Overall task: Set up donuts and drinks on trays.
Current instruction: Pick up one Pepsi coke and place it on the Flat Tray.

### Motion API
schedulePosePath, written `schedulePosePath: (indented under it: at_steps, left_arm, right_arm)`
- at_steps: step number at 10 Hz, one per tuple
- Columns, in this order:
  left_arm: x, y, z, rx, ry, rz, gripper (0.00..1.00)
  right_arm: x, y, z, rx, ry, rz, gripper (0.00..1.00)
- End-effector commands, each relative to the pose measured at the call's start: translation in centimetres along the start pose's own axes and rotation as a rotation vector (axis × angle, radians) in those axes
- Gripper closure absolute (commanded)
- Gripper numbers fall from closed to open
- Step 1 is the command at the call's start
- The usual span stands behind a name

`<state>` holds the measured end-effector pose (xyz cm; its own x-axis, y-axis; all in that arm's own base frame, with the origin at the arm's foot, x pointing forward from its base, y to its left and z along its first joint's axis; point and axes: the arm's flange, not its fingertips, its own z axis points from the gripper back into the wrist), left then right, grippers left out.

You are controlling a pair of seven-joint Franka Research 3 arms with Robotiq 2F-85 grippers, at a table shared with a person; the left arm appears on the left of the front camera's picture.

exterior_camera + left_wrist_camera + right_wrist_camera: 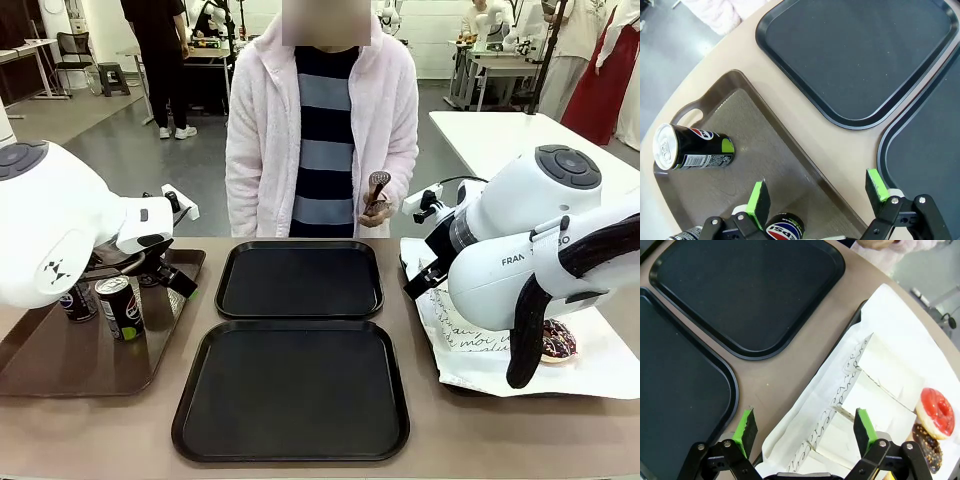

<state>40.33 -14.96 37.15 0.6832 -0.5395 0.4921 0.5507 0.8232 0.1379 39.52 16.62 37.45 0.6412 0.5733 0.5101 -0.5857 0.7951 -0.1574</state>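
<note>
While each arm bends low over its own side of the table, the left gripper (pixel 817 187) hangs spread above the drinks (pixel 695 150) on the brown tray (pixel 755 130), the right gripper (pixel 805 420) likewise spread above the paper-lined tray (pixel 890 315) holding the donuts (pixel 935 412).

"PEPSI" on a black can (pixel 785 231) (by its logo), "FRAN" on the right arm (pixel 505 268)

Two square black plastic trays (pixel 300 282) lie flat mid-table, one just behind the other; three slim black soda cans (pixel 122 307) stand upright on a brown tray (pixel 60 365); a red-glazed ring donut (pixel 936 412) and a chocolate-iced ring donut (pixel 927 454) lie beside white script-lettered paper sleeves (pixel 880 385) on white paper (pixel 900 325).
</note>
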Motion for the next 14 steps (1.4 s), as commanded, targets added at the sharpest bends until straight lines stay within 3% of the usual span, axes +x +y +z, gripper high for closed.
schedulePosePath:
  at_steps: [1,2,3,5,7,9,10,11,13,14]
  left_arm:
    - [0.0,0.0,0.0,0.0,0.0,0.0,0.0]
    - [0.0,0.0,0.0,0.0,0.0,0.0,0.0]
    - [-1.3,-1.1,3.7,0.017,0.051,-0.045,0.0]
    - [-4.0,-1.9,8.2,0.02,0.16,-0.09,0.0]
    - [-8.3,-3.5,9.6,0.032,0.251,-0.172,0.0]
    - [-12.5,-5.2,11.5,0.043,0.211,-0.245,0.0]
    - [-13.0,-5.2,11.3,0.111,0.145,-0.2,0.0]
    - [-1.2,-2.5,11.1,0.023,0.259,-0.191,0.0]
    - [-1.2,-2.5,11.1,0.023,0.259,-0.191,0.0]
    - [-1.0,-2.7,12.5,0.039,0.234,-0.201,0.0]
  right_arm:
    - [0.0,0.0,0.0,0.0,0.0,0.0,0.0]
    - [0.3,0.9,2.5,-0.037,0.023,-0.001,0.0]
    - [-0.5,2.3,6.1,-0.002,0.092,0.032,0.0]
    - [-3.3,4.0,11.8,-0.002,0.216,0.041,0.0]
    - [-7.8,5.3,15.1,-0.029,0.33,0.132,0.0]
    - [-11.6,5.7,16.1,-0.013,0.311,0.175,0.0]
    - [-11.7,5.3,15.2,-0.098,0.279,0.173,0.0]
    - [-3.5,4.6,17.7,-0.02,0.348,0.124,0.0]
    - [-3.7,4.6,19.1,-0.049,0.326,0.142,0.0]
    - [-4.1,1.1,17.7,0.138,0.196,-0.063,0.0]
